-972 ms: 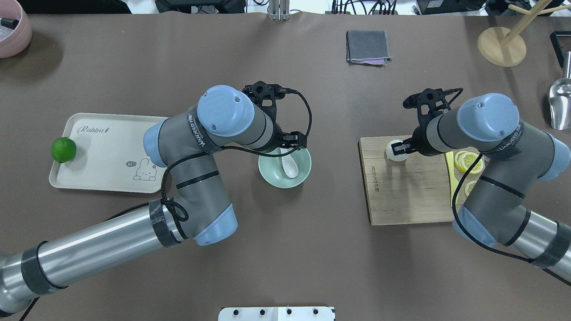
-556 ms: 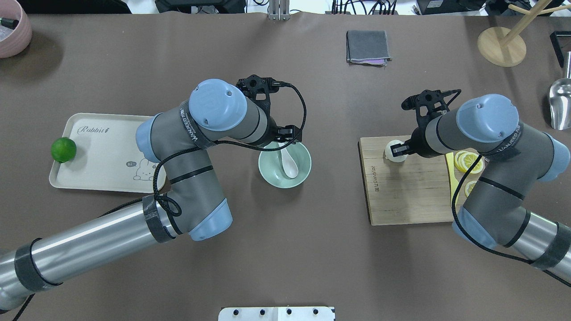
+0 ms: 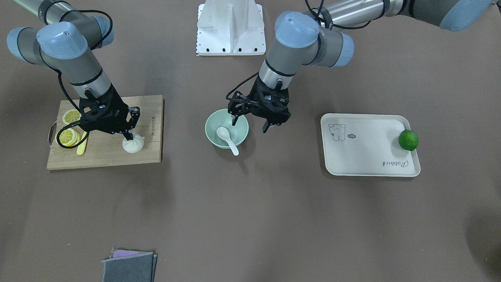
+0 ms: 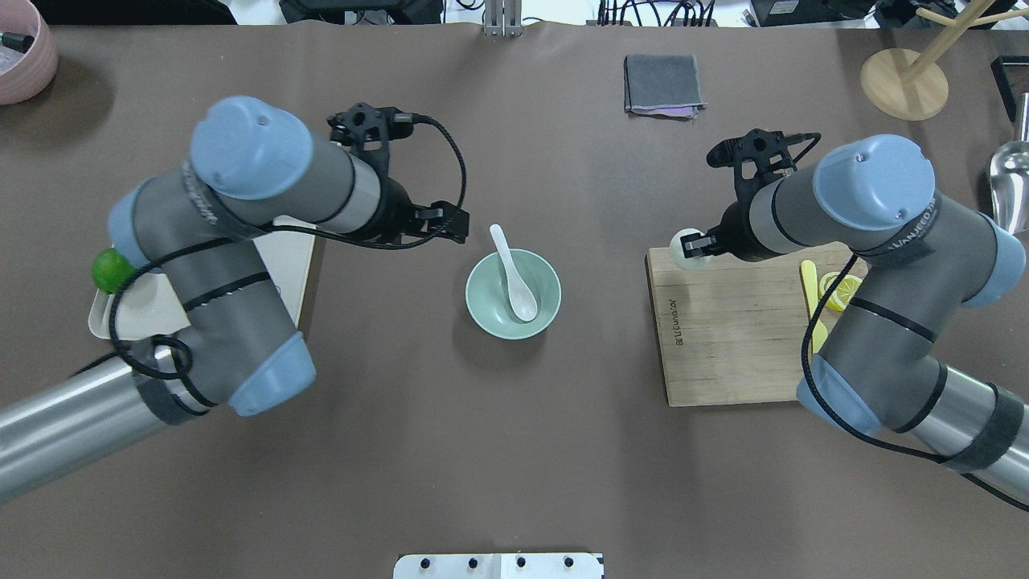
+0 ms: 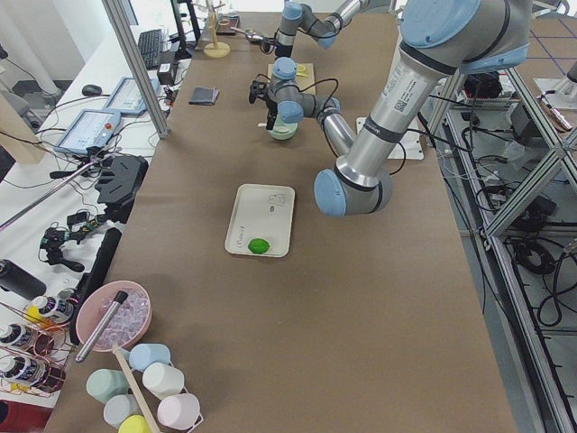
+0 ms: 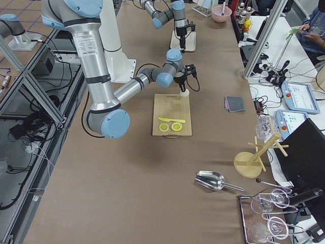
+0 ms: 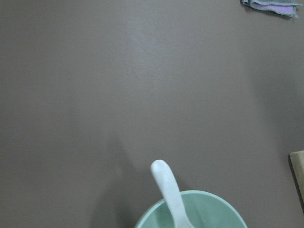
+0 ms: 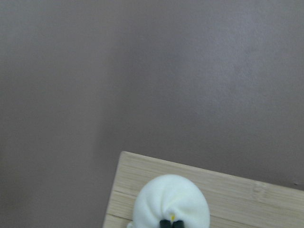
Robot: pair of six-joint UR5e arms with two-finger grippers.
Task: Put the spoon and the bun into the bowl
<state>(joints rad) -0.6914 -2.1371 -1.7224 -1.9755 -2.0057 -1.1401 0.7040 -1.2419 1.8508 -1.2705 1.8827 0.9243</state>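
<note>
The white spoon (image 4: 514, 281) lies in the mint-green bowl (image 4: 476, 299), its handle sticking out over the far rim; both also show in the front view (spoon (image 3: 227, 137), bowl (image 3: 209, 131)) and the left wrist view (spoon (image 7: 168, 194), bowl (image 7: 213, 209)). My left gripper (image 4: 452, 227) is open and empty, beside the bowl on its left. My right gripper (image 4: 698, 245) is shut on the pleated top of the white bun (image 4: 686, 244), at the far left corner of the wooden board. The bun shows in the right wrist view (image 8: 171, 202) and the front view (image 3: 133, 145).
The wooden cutting board (image 4: 723, 338) carries lemon slices (image 4: 844, 289) and a yellow knife (image 4: 810, 277). A cream tray (image 4: 297, 265) with a green lime (image 4: 108, 269) lies under my left arm. A grey cloth (image 4: 661, 83), wooden stand (image 4: 904, 80) and metal scoop (image 4: 1009, 185) are at the back.
My left gripper has pulled up and to the left away from the bowl, leaving the spoon in it. My right gripper has closed on the bun and lifted it slightly.
</note>
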